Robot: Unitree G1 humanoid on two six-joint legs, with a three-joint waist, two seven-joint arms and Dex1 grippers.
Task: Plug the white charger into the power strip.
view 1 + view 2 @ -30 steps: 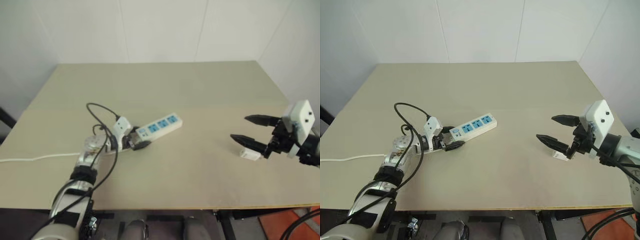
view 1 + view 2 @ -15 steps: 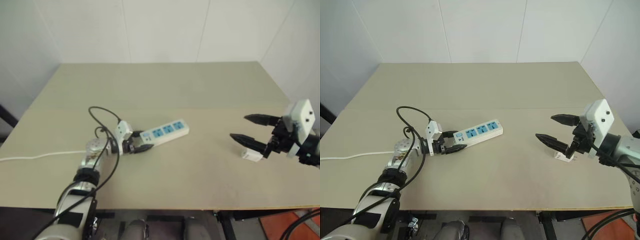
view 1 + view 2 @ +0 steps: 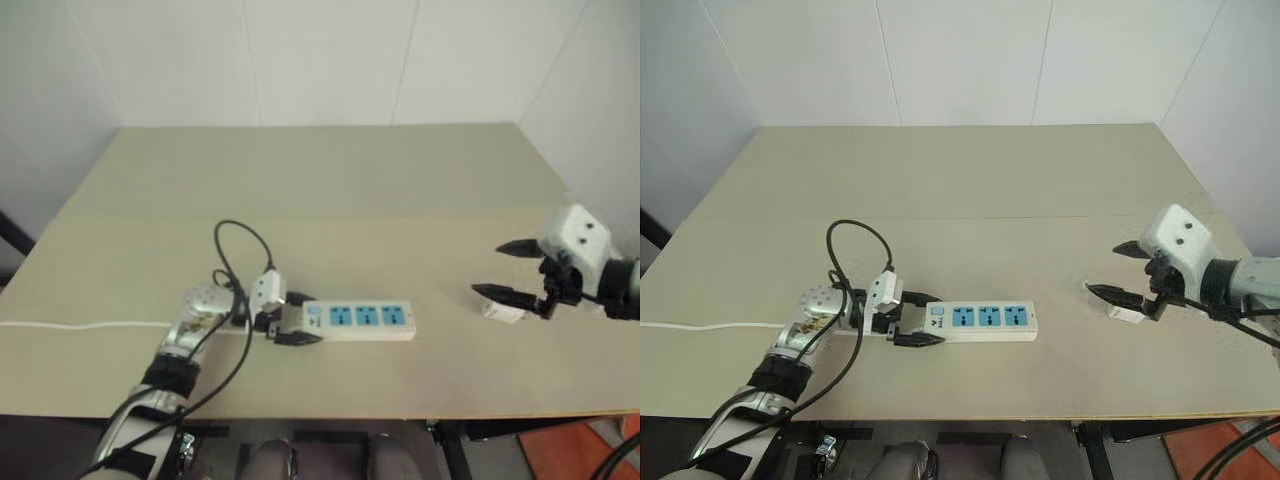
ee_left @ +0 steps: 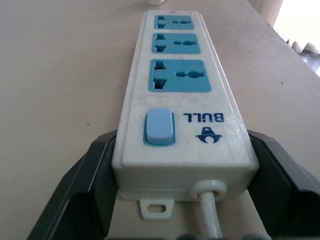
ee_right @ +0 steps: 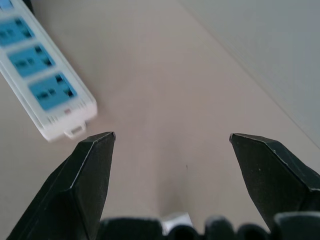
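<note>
The step in hand, as I judged it, was to set the strip (image 3: 980, 320) in a good place and then to fetch the charger (image 3: 1127, 315). To do it well, the strip should lie flat with its three blue sockets facing up and its free end turned toward the right arm, and the left end effector (image 3: 908, 321) should keep a firm hold on the switch end, so the strip does not slide when the plug is pushed in. The right end effector (image 3: 1117, 271) should come down over the charger squarely and close on its two flat sides, not on a corner (a small smooth block can easily slip or turn), and the prongs must be aligned with the socket holes before any pressing.

The left end effector was clamped on the switch end of the strip, one black finger (image 4: 85, 192) against each long side, the thin cord passing out between them. The strip lay flat on the desk (image 3: 960, 180), near the front edge, with its length running toward the right.

The right end effector stood wide apart and held nothing. The charger lay on the desk near the right edge, just below and beside the lower finger; whether they touched, I could not tell.
</note>
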